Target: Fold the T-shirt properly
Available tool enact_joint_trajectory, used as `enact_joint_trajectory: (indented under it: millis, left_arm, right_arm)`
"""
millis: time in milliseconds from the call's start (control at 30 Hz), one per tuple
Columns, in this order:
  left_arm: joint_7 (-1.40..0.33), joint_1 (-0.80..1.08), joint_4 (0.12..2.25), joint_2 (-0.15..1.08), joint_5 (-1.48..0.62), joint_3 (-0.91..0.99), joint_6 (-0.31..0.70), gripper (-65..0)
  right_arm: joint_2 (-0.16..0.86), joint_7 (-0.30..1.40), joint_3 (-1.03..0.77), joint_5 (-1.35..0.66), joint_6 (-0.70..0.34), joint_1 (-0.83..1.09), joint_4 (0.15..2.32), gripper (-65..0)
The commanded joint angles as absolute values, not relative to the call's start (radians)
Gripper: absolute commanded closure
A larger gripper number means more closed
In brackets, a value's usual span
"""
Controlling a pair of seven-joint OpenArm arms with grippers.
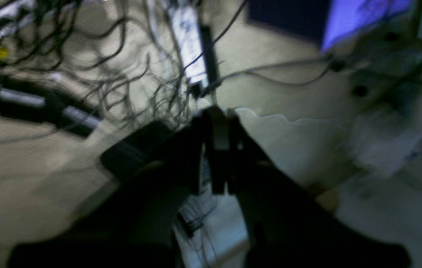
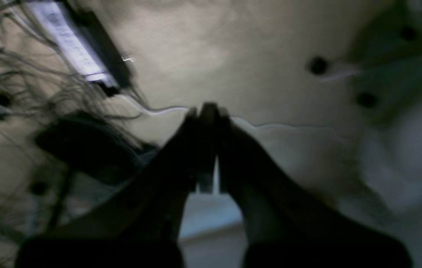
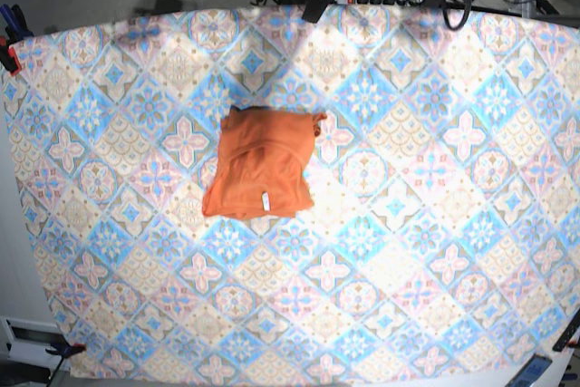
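Lying folded, orange T-shirt (image 3: 261, 165), white tag showing

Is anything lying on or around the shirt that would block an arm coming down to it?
Nothing visible does. The T-shirt lies folded and alone on the tablecloth. Parts of both arms show at the top edge of the base view; both wrist views are blurred, showing only shut jaws and cables.

Orange T-shirt (image 3: 260, 165) folded, flat on tablecloth (image 3: 435, 224).

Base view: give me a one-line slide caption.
Orange T-shirt lies folded into a compact rectangle, white tag up, on the blue-and-pink patterned tablecloth; grippers partly in view at the top edge.
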State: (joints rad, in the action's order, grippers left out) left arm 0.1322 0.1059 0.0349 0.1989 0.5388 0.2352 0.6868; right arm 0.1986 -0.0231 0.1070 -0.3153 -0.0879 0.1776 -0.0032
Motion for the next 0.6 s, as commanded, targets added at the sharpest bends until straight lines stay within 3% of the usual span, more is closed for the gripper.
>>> enact_joint_trajectory:
  millis: [0, 67, 367, 567]
  left_arm:
    - [0.137, 0.087, 0.004, 0.211, 0.549, 0.236, 0.698, -3.1]
    - [0.137, 0.053, 0.000, 0.194, 0.561, 0.236, 0.696, -3.1]
    - [0.074, 0.010, 0.000, 0.119, 0.558, 0.243, 0.335, -3.2]
    - [0.065, 0.008, 0.000, 0.087, 0.558, 0.243, 0.295, -3.2]
  right_arm:
    - [0.202, -0.038, 0.107, -0.315, -0.094, 0.160, 0.000, -0.5]
    - [0.185, -0.036, 0.107, -0.315, -0.133, 0.128, 0.000, -0.6]
    - [0.148, -0.036, 0.099, -0.318, -0.150, 0.050, 0.000, -0.7]
    - [0.117, -0.041, 0.085, -0.348, -0.150, 0.031, 0.000, -0.7]
